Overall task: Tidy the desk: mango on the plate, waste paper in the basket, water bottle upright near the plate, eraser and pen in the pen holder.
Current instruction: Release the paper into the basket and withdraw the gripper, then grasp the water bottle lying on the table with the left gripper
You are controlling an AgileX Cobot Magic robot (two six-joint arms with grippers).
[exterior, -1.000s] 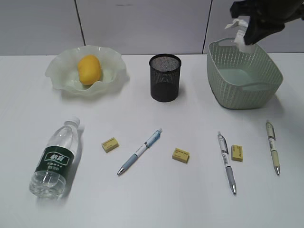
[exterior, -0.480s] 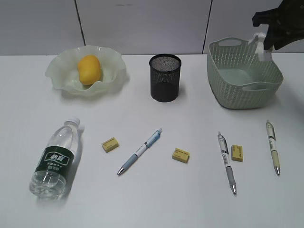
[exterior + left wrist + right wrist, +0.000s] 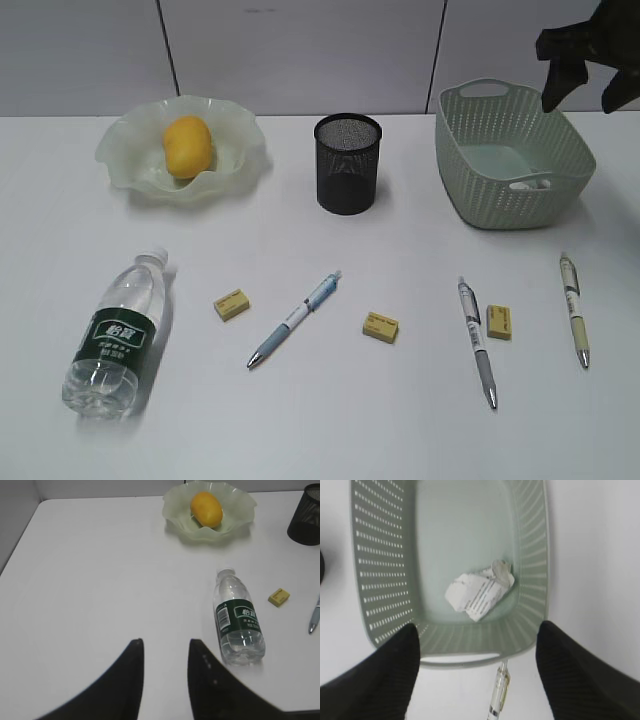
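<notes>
The crumpled white scrap of waste paper [image 3: 480,594] lies on the floor of the pale green woven-pattern plastic basket [image 3: 470,160] at the far right of the white worktop [image 3: 320,420], close to the basket's near wall. The right pincer [image 3: 590,85] hangs above the basket's far right corner with its two fingers spread wide and nothing between them, a stance that fits a drop-off; the paper part of the tidying looks done.

The smooth yellow-orange mango [image 3: 188,146] sits in the pale translucent green ruffled plate [image 3: 130,150] at the far left, so that part looks settled too.

The clear plastic water bottle with a dark green label [image 3: 115,335] lies on its side at the near left. Its long axis runs near to far, and the white cap points away toward the plate with a slight lean to the right. It would need tipping up onto its base. The left pincer [image 3: 165,670] hovers over bare worktop just left of the bottle, fingers partly apart and holding nothing, probably placed for that job.

The black mesh cylindrical pen holder [image 3: 348,162] stands upright at the far middle. Three pens and three yellow erasers lie loose across the near worktop. The blue-and-white pen [image 3: 296,318] slants, tip toward the near left; the two right pens run near to far.
</notes>
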